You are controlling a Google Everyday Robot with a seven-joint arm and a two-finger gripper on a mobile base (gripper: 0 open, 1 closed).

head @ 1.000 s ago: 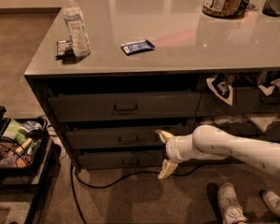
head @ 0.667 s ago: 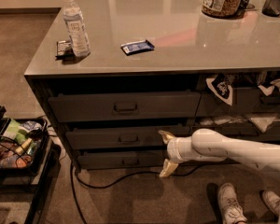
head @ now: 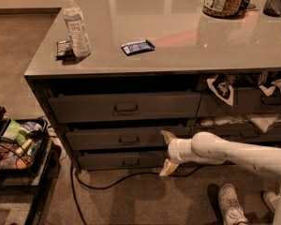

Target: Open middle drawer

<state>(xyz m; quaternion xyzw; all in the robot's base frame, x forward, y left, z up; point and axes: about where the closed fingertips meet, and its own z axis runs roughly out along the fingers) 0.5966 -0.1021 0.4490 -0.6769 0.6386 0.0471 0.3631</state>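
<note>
- My pincer (head: 166, 153) hangs with its fingers spread wide, gripping nothing, in front of the right end of the middle drawer (head: 93, 139).
- It is off to the right of the loop handle (head: 129, 138), so there is no grasp yet.
- The drawer front looks roughly shut under the table (head: 187, 36). I judge lining up, gripping and pulling are all left to do.

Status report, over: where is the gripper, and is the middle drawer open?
Gripper open, right of handle, not on it. Middle drawer looks shut. Cable on floor below.
</note>
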